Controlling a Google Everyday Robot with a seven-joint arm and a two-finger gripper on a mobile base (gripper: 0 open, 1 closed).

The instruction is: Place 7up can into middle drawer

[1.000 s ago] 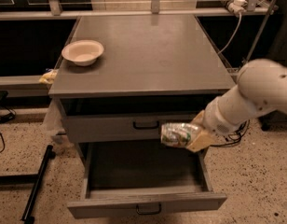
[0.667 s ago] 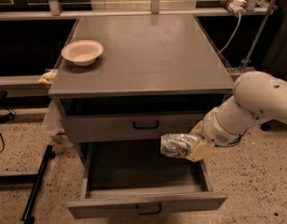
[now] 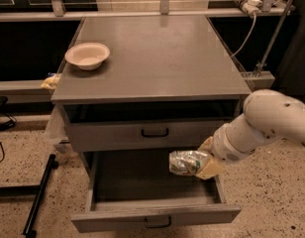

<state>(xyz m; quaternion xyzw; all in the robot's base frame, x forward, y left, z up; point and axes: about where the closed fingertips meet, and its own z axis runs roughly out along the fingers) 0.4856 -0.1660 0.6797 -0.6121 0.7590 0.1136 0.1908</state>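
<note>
The 7up can, a dented silver can with green marks, lies on its side in my gripper. The gripper is shut on the can and holds it above the right part of the open middle drawer. The drawer is pulled out, with a dark handle on its front. The white arm reaches in from the right. The grey drawer above it is shut.
A cream bowl stands on the cabinet top at the far left. A black pole lies on the speckled floor to the left. A power strip and cable hang at the back right.
The gripper with the can has moved lower, from in front of the upper drawer to above the open middle drawer's right side.
</note>
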